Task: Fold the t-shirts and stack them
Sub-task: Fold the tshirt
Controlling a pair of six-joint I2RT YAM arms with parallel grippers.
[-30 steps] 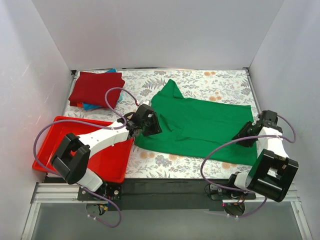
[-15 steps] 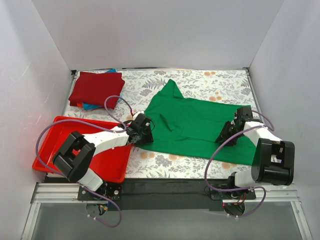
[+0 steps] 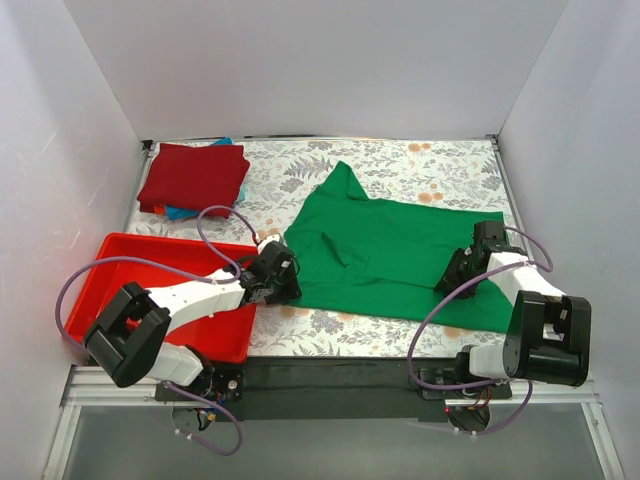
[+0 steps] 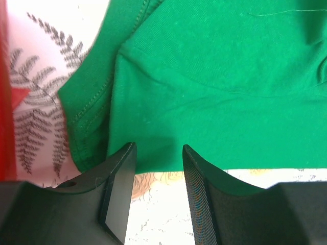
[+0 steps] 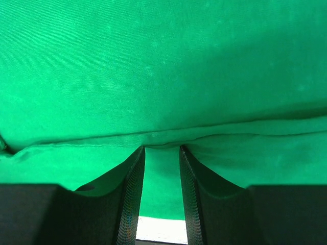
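Observation:
The bright green t-shirt (image 3: pixel 390 250) lies spread on the floral table, a sleeve pointing to the back. My left gripper (image 3: pixel 284 284) is at its near left hem. In the left wrist view the left gripper (image 4: pixel 158 153) is open over that hem of the green shirt (image 4: pixel 204 76), holding nothing. My right gripper (image 3: pixel 456 276) rests low on the shirt's near right part. In the right wrist view the right gripper (image 5: pixel 161 149) is open, tips against a fold ridge in the green cloth (image 5: pixel 163 66). The folded dark red shirt (image 3: pixel 195 175) lies at the back left on a blue/teal edge (image 3: pixel 182 212).
A red plastic tray (image 3: pixel 190 325) sits at the front left, beside my left arm. White walls close in the table on three sides. Bare floral tabletop (image 3: pixel 420 160) shows behind the green shirt.
My left gripper has drawn back toward the near left, off the shirt to its hem, and the shirt's left side lies flatter. My right gripper has moved left onto the shirt.

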